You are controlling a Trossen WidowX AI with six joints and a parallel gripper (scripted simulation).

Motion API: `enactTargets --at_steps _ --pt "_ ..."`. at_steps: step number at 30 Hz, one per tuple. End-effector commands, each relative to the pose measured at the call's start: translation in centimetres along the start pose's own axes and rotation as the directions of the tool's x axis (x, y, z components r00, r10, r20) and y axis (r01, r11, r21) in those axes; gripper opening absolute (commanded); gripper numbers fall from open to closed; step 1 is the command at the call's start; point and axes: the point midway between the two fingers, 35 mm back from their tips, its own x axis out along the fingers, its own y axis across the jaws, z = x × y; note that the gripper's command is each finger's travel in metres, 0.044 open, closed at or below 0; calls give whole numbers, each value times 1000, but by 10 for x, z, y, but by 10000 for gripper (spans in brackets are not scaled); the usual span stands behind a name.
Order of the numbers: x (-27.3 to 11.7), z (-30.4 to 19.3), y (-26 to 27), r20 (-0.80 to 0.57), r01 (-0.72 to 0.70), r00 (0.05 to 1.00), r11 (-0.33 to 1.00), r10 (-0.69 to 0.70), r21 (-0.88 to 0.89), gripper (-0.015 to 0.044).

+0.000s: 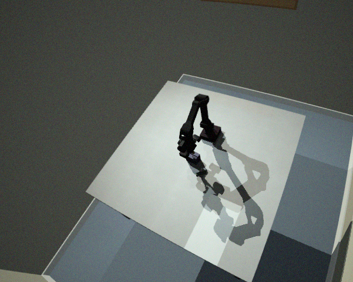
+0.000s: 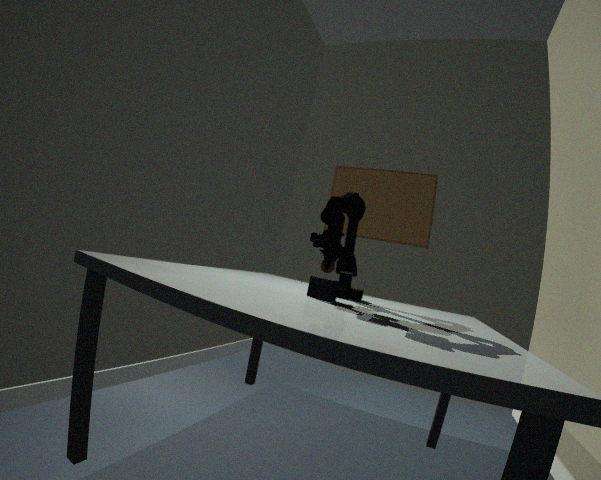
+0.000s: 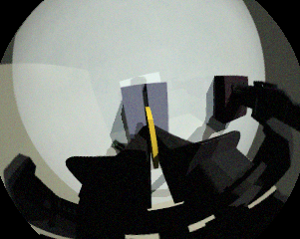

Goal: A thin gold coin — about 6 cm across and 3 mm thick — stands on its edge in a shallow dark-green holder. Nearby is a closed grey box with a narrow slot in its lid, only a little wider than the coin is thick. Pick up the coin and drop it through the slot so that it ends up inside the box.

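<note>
From where I stood, the black arm folded up from its base near the middle of the pale table and bent back down, so that its gripper hung just above the grey box. The fingers were closed tight on the gold coin, which showed in the wrist view as a thin yellow sliver held edge-on between the two dark pads. The coin hung upright, its lower end reaching down toward the lid, and it lined up closely with the dark slot that ran across the box's top. I could not tell whether the rim had touched the lid or hung a little clear of it.

In the top view the box sat just beside the gripper's tip, small and dark against the white surface, with the arm's overlapping grey shadows spilling away from it across the table. From the side view the coin showed only as a faint golden speck under the wrist, above the dark box on the table.

An orange-brown panel hung on the wall behind the arm. I saw no writing, brand or label on the arm, the box, the coin or the panel. The green holder could not be picked out with any certainty in these views.
</note>
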Motion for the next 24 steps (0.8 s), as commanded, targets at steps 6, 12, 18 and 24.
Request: enactTargets --at_steps 6,12,18,24 --pt "0 -1 1 1 0 1000 1000 0 -1 0" --pt "0 0 0 1 0 1000 1000 0 -1 0" --pt "2 1 -2 1 0 1000 1000 0 -4 0" --pt "1 1 -1 0 -3 1000 1000 3 -2 0"
